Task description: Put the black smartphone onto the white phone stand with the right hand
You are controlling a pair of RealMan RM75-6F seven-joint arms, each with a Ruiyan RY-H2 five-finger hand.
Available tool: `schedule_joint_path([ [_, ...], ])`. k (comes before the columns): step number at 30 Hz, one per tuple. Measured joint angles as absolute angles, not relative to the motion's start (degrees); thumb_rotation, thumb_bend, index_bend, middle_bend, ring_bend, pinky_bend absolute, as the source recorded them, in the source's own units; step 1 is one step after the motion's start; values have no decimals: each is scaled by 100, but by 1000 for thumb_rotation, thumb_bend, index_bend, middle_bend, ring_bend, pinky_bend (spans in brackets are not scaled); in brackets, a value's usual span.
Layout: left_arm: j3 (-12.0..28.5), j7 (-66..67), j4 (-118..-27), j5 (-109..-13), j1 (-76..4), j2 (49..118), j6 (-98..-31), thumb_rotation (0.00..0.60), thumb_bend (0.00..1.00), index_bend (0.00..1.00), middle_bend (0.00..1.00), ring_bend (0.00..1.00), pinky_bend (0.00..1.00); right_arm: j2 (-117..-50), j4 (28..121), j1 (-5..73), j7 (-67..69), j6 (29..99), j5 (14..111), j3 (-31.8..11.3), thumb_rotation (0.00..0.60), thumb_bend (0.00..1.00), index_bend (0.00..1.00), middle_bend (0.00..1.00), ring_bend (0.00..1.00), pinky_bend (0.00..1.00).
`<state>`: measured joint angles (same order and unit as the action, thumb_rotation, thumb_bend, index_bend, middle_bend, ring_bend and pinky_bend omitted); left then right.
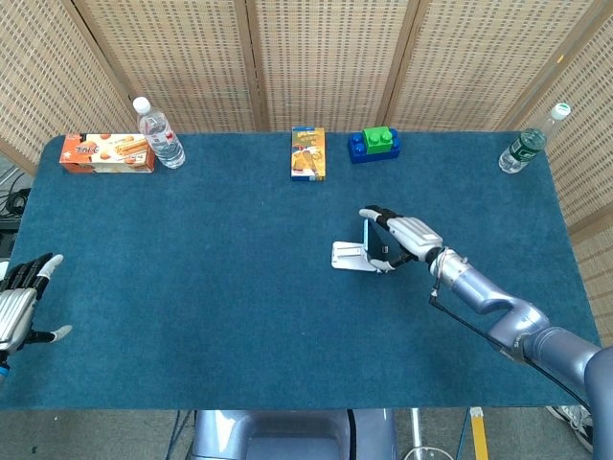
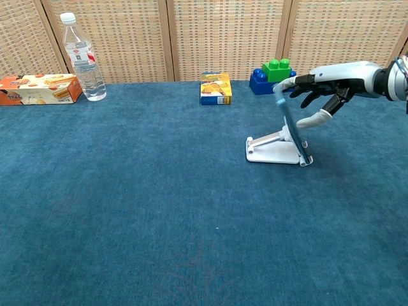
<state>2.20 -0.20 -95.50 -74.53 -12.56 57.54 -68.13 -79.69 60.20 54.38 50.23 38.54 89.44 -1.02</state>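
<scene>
The slim black smartphone (image 2: 292,125) leans on the white folding phone stand (image 2: 271,149), the right hand (image 2: 331,83) spread just to the right of it, apparently released; the next move calls for withdrawing without nudging it.

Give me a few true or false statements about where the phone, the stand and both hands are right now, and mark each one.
1. The black smartphone leans tilted on the white phone stand. True.
2. The right hand is closed tightly around the smartphone. False: its fingers are spread at the phone's top edge, and whether they touch it cannot be told.
3. The left hand holds the water bottle. False: it is open at the table's near left edge, holding nothing.
4. A green and blue block stands behind the stand. True.
5. The stand lies against the snack box. False: they are well apart.
</scene>
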Motion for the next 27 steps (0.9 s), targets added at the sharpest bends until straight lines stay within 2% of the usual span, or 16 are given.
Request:
schedule_joint_path([
  [5,213,-68,-9545,-7497,-1245,5742,-6836,600,0,0,0,0,0,-7908,6125,5432,4875,3800,8878,-100,600,311,0,0,0,52],
  [18,211,-154,-9564,-7542,-1224,5703,-6878,600,0,0,0,0,0,-7632,6391,5347,4582,3906,8701,-186,600,311,0,0,0,33],
  [23,223,-268,-9575,-7610,-1156,5656,-7046,600,0,0,0,0,0,-7186,6616,4990,4423,4344,8622,-165,600,311,0,0,0,26],
  [27,236,-348,-9552,-7704,-1078,5649,-7247,600,0,0,0,0,0,-6864,6813,4410,4111,5031,8475,-118,600,243,0,0,0,26],
])
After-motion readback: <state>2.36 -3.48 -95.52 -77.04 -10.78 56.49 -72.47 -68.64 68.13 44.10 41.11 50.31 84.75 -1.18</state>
